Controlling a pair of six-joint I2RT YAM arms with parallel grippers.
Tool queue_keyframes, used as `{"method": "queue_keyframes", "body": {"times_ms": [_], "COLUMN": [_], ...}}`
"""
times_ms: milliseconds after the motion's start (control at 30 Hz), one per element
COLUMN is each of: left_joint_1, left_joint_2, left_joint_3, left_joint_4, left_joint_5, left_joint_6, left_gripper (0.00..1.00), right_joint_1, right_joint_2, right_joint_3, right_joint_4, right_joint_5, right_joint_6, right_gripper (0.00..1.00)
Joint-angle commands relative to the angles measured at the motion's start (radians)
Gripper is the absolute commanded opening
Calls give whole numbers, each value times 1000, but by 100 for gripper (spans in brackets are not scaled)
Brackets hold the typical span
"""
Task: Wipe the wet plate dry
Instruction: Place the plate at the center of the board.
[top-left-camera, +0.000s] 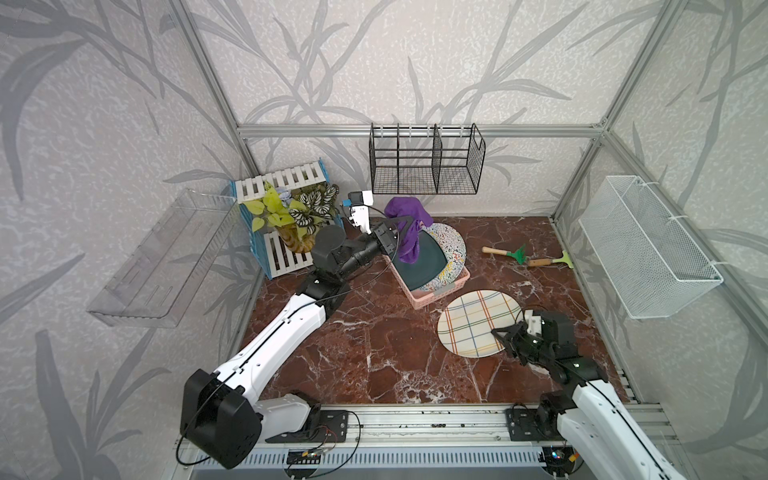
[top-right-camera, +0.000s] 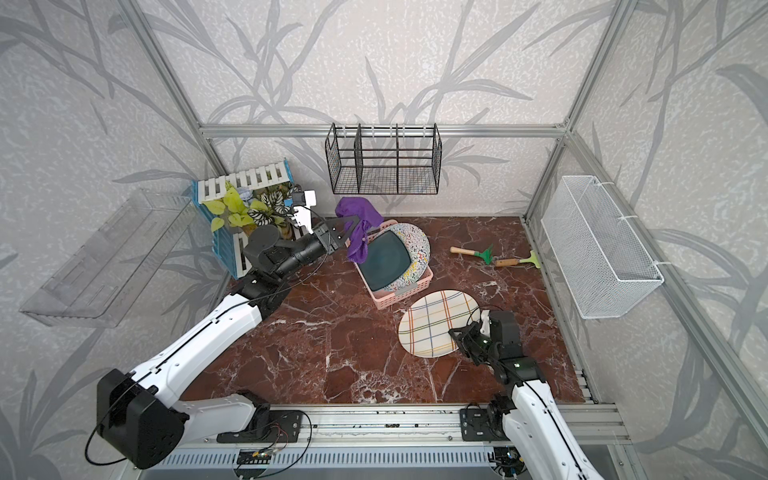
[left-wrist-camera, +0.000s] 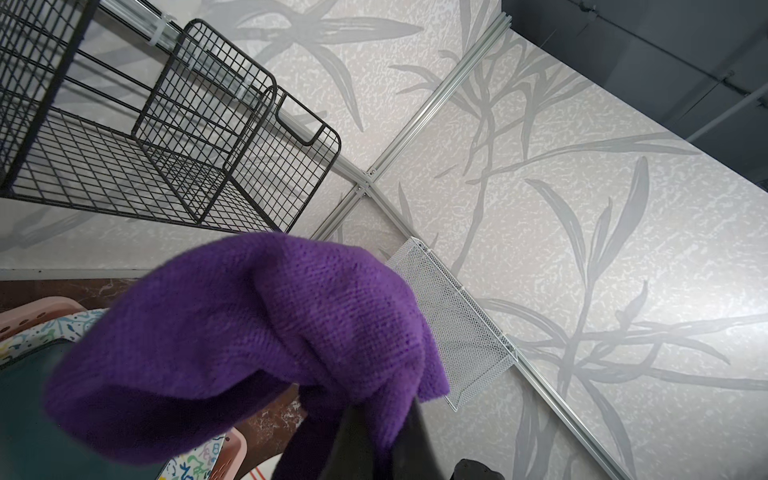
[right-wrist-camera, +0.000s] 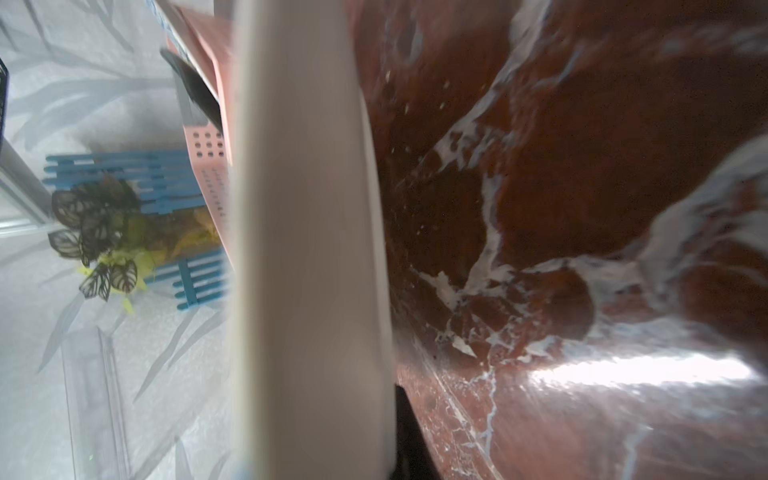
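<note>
While high above basket (top-right-camera: 384, 300), left claw (top-right-camera: 356, 224) tight on cloth (top-right-camera: 360, 211).

Bright even light, right wrist view blurred

Both top views look steeply down from the front onto the whole marble table (top-left-camera: 374, 353) (top-right-camera: 332, 353), nearly identical; left wrist camera sits close behind the purple cloth (left-wrist-camera: 249, 332), facing a wall corner; right wrist camera hugs the plaid plate (right-wrist-camera: 307, 249) edge-on.
</note>
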Motion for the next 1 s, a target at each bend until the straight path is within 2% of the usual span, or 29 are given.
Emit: {"method": "queue_keyframes", "body": {"times_ms": [0,100,233,267,400,533,667,733,800,867,900,967], "left_joint_1": [3,3,5,5,6,6,6,8,10,11,11,12], "left_joint_2": [-23,-22,-26,-25,-27,-32,-42,-48,-53,-51,-45,-21], "left_joint_3": [-1,-5,-11,-11,-13,-22,-35,-56,-86,-107,-114,-128], "left_joint_4": [50,50,38,35,23,-15,-154,-206,-228,-271,-304,-352], "left_joint_5": [6,4,-8,-8,-7,-38,-147,-212,-261,-320,-362,-455], "left_joint_6": [-4,-3,4,7,17,45,136,169,193,213,221,249], "left_gripper": [0,0,0,0,0,0,0,0,0,0,0,0], "right_joint_1": [98,183,234,252,307,320,320,319,307,298,298,298], "right_joint_2": [131,280,483,517,603,599,496,433,373,354,369,451], "right_joint_3": [-4,30,93,109,144,152,207,254,304,381,428,528], "right_joint_4": [56,39,-42,-65,-122,-162,-312,-381,-404,-386,-348,-284], "right_joint_5": [-30,20,78,101,189,249,356,430,464,437,400,315], "right_joint_6": [-4,-61,-146,-159,-181,-186,-226,-244,-284,-346,-384,-421], "right_gripper": [0,2,14,20,29,38,66,75,75,68,63,46]}}
